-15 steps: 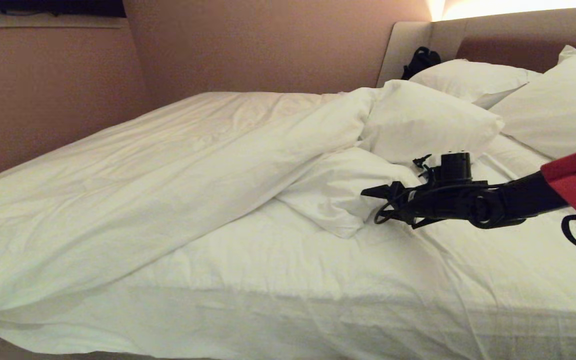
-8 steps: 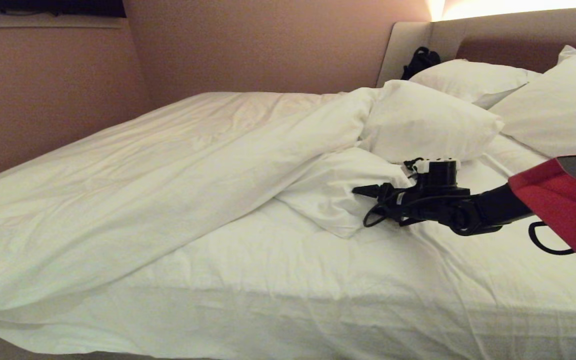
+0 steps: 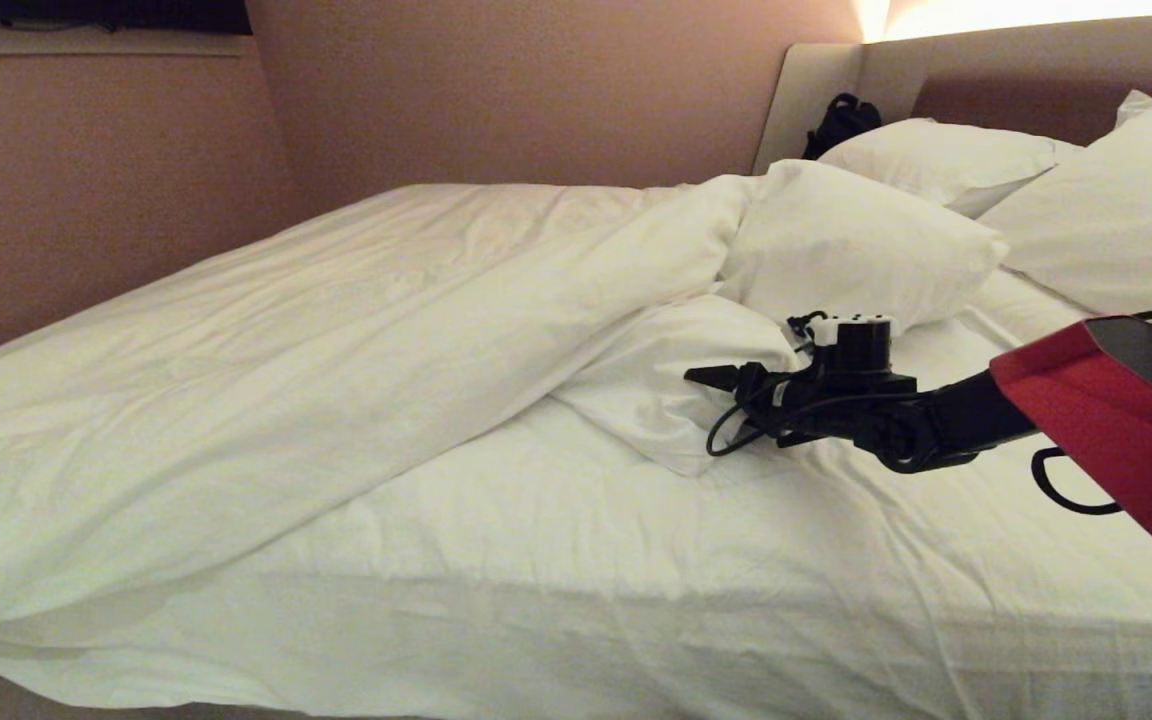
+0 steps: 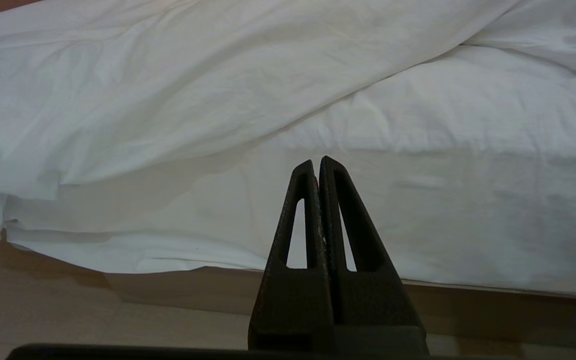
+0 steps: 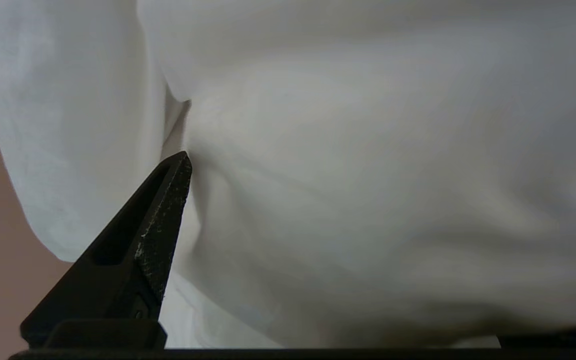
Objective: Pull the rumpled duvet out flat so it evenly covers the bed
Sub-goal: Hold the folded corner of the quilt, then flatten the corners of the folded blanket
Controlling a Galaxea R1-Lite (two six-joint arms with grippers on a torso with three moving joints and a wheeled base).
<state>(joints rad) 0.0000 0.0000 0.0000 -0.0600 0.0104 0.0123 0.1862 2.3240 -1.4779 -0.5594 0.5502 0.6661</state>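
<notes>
While you're scanning the head view, biggest stuff first:
bed (image 3: 636, 560): fills most of your view, headboard (image 3: 986, 70) far right, bare sheet along the near side.
duvet (image 3: 266, 380): bunched toward the far and left side, its folded-back corner lying mid-bed, right below the pillows (image 3: 856, 240).
right gripper (image 3: 726, 385): reaching in from the right, tip right at that folded corner; your wrist view shows one finger (image 5: 133, 250) against white cloth, jaws spread wide, nothing pinched.
left gripper (image 4: 317, 165): low beside the bed's near edge, jaws pressed together, empty.
</notes>
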